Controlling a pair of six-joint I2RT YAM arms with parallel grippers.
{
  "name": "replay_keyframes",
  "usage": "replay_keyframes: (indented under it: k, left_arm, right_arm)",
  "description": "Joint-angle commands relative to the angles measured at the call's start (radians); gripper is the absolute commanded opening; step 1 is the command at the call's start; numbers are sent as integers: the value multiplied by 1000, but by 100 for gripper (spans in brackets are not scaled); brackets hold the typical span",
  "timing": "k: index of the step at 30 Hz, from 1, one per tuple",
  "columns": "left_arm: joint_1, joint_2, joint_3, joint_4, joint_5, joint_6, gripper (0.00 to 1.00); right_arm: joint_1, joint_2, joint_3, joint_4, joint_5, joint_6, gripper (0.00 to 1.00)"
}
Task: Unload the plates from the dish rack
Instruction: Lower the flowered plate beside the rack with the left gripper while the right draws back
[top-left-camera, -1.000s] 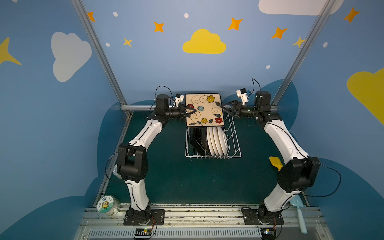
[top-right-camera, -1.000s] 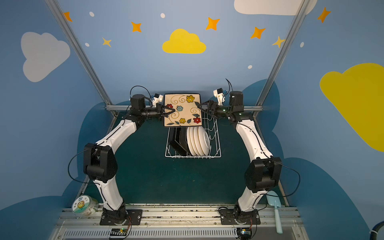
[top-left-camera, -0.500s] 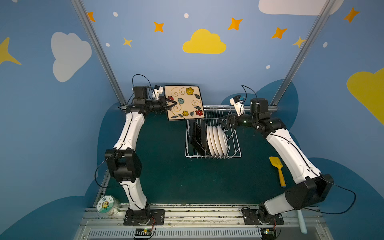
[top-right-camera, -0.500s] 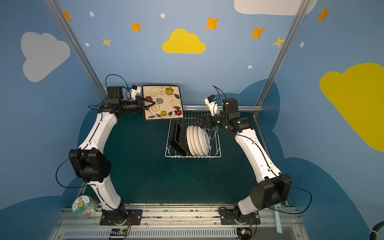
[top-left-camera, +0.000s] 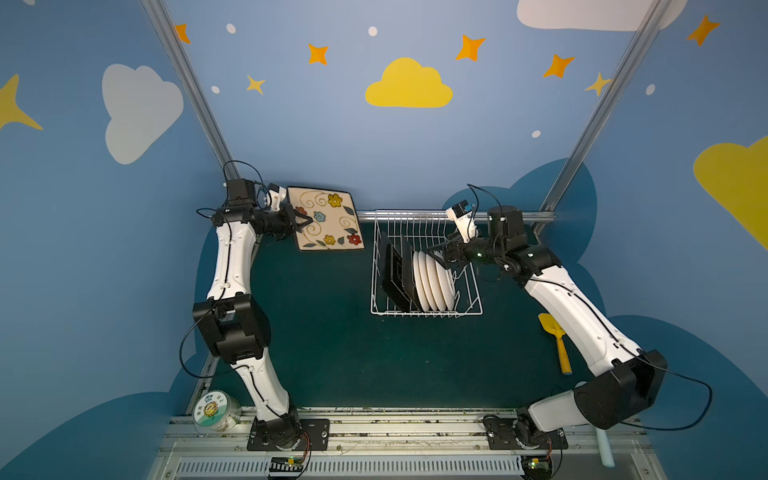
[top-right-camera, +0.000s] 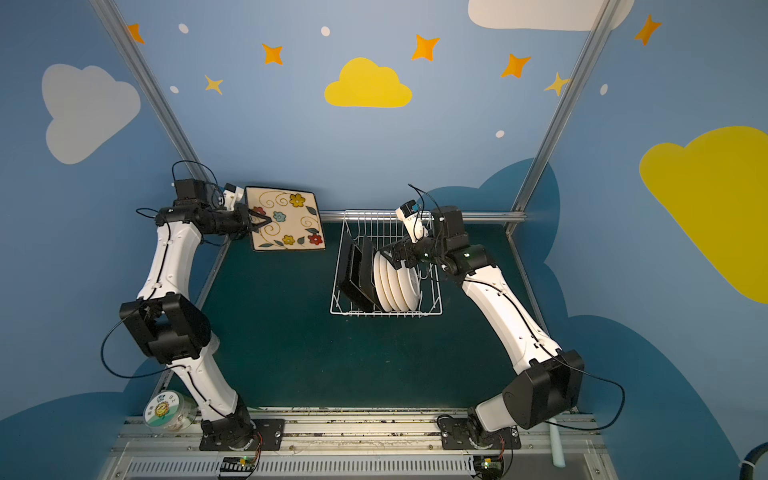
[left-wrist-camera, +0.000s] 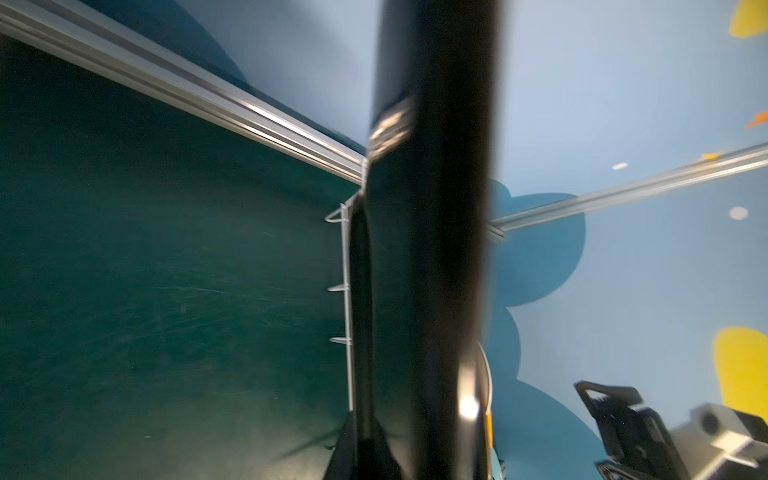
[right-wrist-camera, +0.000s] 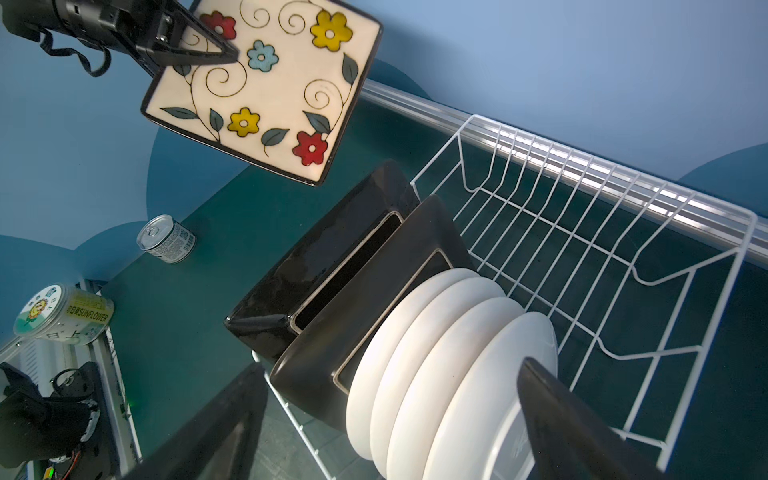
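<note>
The dark green worktop (top-left-camera: 332, 357) is scuffed and mostly bare. A white wire dish rack (top-left-camera: 426, 314) stands on it close to the far edge, a little right of the middle. A yellow spatula (top-left-camera: 557, 340) lies flat near the right edge. A clear sunflower-label tub (top-left-camera: 214, 411) lies at the near left corner by the metal rail. The right wrist view shows a small tin can (right-wrist-camera: 168, 241) standing upright on the green.
</note>
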Motion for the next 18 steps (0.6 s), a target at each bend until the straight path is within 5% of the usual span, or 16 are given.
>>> replay_keyframes:
  k: [1,11,18]
  left_arm:
    - [-3,28,101,-122,-12,174,3]
    - [0,179,119,-231,-120,332,3]
    - [0,309,163,-229,-76,332,3]
  right_arm:
    - [12,-30,-12,22,21,-3,94]
    - [41,-26,8,-5,55,-25,94]
    - [44,-22,7,-11,61,-29,94]
